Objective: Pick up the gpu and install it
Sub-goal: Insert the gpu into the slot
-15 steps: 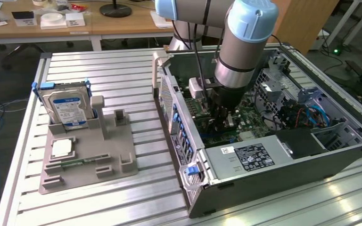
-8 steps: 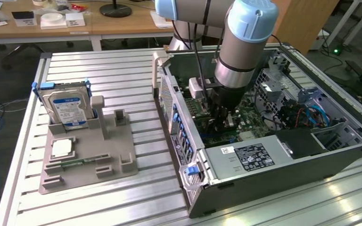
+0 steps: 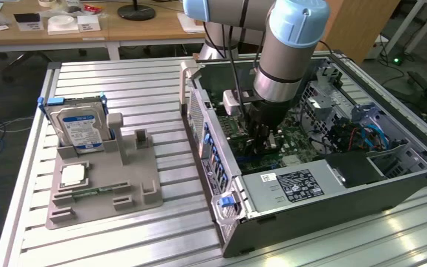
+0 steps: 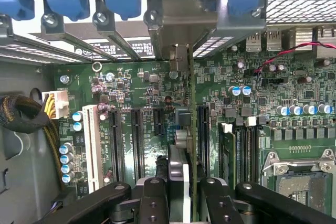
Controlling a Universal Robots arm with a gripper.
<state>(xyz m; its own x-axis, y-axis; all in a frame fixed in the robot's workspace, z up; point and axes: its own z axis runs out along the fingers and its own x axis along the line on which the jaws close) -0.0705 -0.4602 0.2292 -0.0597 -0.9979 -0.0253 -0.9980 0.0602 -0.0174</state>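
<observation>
The gripper (image 4: 181, 192) is pinching the gpu (image 4: 192, 129) edge-on over the motherboard (image 4: 131, 93) at frame centre — inside the open computer case (image 3: 332, 189) sitting on a slatted aluminium table (image 3: 124, 78); wooden desks (image 3: 87, 33) are standing upper left.

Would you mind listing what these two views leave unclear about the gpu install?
- Exterior view: the gpu's lower edge and its slot are hidden behind the gripper and arm.
- Wrist view: the gpu appears edge-on, so its fan face cannot be seen.
- Wrist view: whether its edge is seated in the motherboard slot is hidden.
</observation>
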